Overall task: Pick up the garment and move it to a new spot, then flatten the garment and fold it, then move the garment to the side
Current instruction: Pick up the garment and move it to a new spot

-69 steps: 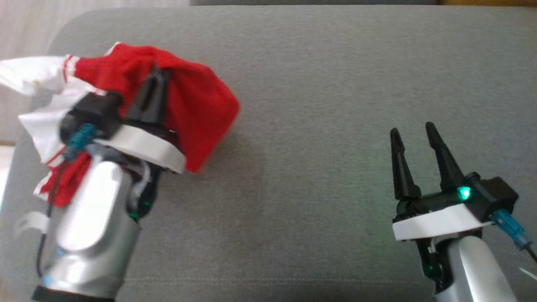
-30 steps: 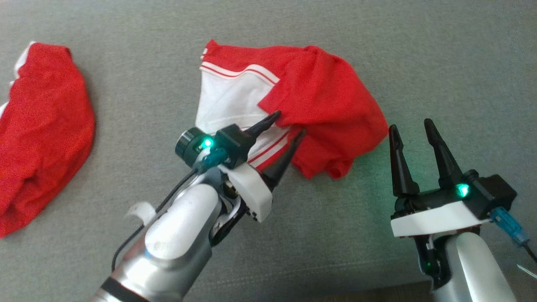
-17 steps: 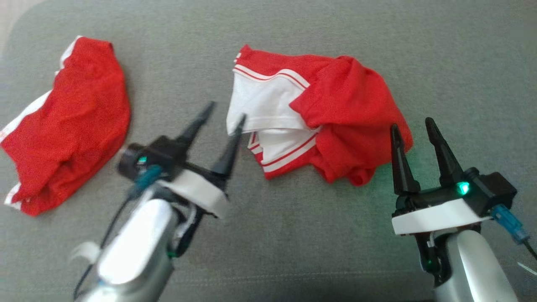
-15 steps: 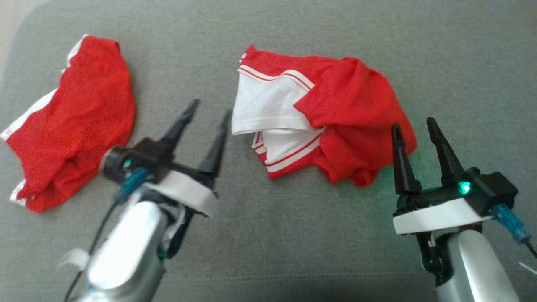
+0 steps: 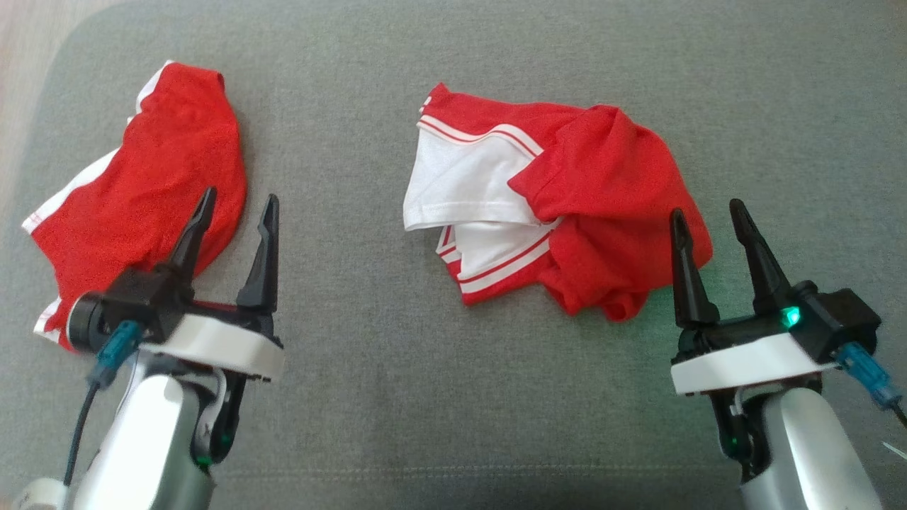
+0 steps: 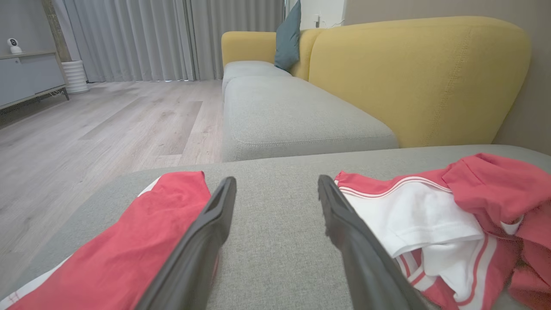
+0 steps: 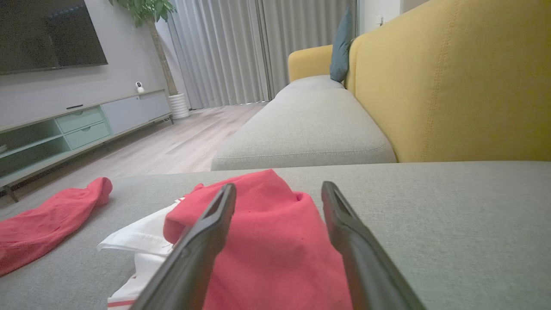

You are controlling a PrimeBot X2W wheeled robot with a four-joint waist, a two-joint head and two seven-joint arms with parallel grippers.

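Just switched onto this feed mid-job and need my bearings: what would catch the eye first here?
A crumpled red and white garment lies in the middle of the grey sofa seat, just ahead of the open right hand. A second red garment lies toward the seat's left end, by the open left hand. Neither hand holds anything.

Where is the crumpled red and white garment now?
In the head view the crumpled garment lies on the grey cushion, right of centre, just beyond the right gripper; the other red garment lies far left.
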